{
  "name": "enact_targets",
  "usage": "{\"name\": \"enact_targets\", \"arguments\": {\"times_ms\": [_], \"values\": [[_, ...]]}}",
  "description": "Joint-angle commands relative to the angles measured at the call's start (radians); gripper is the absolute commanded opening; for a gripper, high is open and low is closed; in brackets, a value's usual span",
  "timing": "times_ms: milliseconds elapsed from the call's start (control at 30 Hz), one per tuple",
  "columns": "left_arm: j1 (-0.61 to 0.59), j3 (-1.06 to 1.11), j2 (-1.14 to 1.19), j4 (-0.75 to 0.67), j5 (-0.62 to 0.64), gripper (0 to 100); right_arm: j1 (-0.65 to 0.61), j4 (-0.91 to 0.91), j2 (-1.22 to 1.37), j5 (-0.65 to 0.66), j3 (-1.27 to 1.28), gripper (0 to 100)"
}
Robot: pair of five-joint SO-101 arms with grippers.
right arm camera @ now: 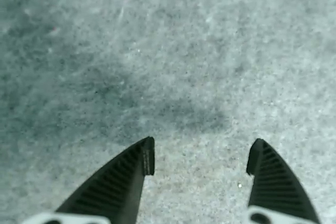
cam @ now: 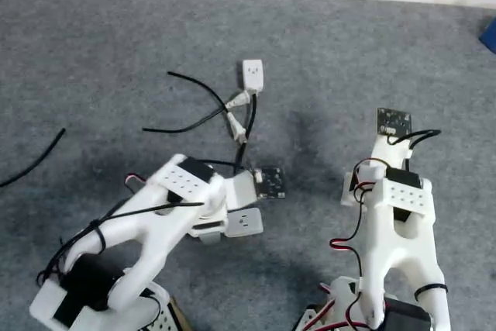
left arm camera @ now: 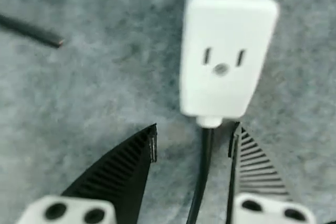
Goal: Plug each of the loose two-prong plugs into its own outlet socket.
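A white outlet socket [left arm camera: 227, 51] lies face up on the grey carpet just beyond my left gripper [left arm camera: 193, 140]. That gripper is open, and the socket's black cord [left arm camera: 202, 177] runs between its fingers [left arm camera: 139, 156]. From above, this socket [cam: 244, 222] pokes out beside the left arm [cam: 182, 191]. A second white socket [cam: 253, 74] lies farther back. Two small white plugs [cam: 239, 102] [cam: 235, 125] on black cables lie loose just in front of it. My right gripper [right arm camera: 201, 156] hangs open over bare carpet, holding nothing, and the right arm [cam: 395, 191] stands off to the right.
Black cables [cam: 194, 106] curl left of the far socket. A loose cable end [cam: 31, 160] lies at the far left, and another cable tip [left arm camera: 31, 32] lies near the near socket. A blue object [cam: 488, 36] sits at the right edge.
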Motion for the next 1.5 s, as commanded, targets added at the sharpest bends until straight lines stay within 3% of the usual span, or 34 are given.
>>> {"name": "enact_targets", "arguments": {"times_ms": [0,233,400,600,900,1033,1133,1267,1467], "values": [[0.021,-0.007,0.016,-0.054,0.021,24,-0.012,-0.015,0.004,-0.002,-0.036,28.9],[-0.03,-0.054,0.048,-0.121,0.046,22,-0.013,-0.013,0.004,-0.002,-0.036,28.9],[-0.051,-0.087,0.074,-0.149,0.04,0,-0.013,-0.013,0.004,-0.002,-0.036,28.9],[-0.056,-0.094,0.068,-0.135,-0.011,1,-0.019,-0.013,0.008,0.0,-0.035,28.9],[-0.067,-0.291,0.067,0.245,-0.031,1,-0.039,-0.015,0.01,0.0,-0.035,28.9],[-0.17,-0.461,0.047,0.387,-0.048,1,-0.039,-0.015,0.01,0.0,-0.033,28.9],[-0.237,-0.552,0.045,0.514,-0.129,1,-0.039,-0.015,0.01,0.0,-0.033,28.9],[-0.254,-0.492,0.059,0.727,-0.247,0,-0.039,-0.015,0.01,0.0,-0.033,28.9],[-0.271,-0.297,0.059,0.761,-0.414,0,-0.039,-0.018,0.01,0.0,-0.018,28.9]]}}
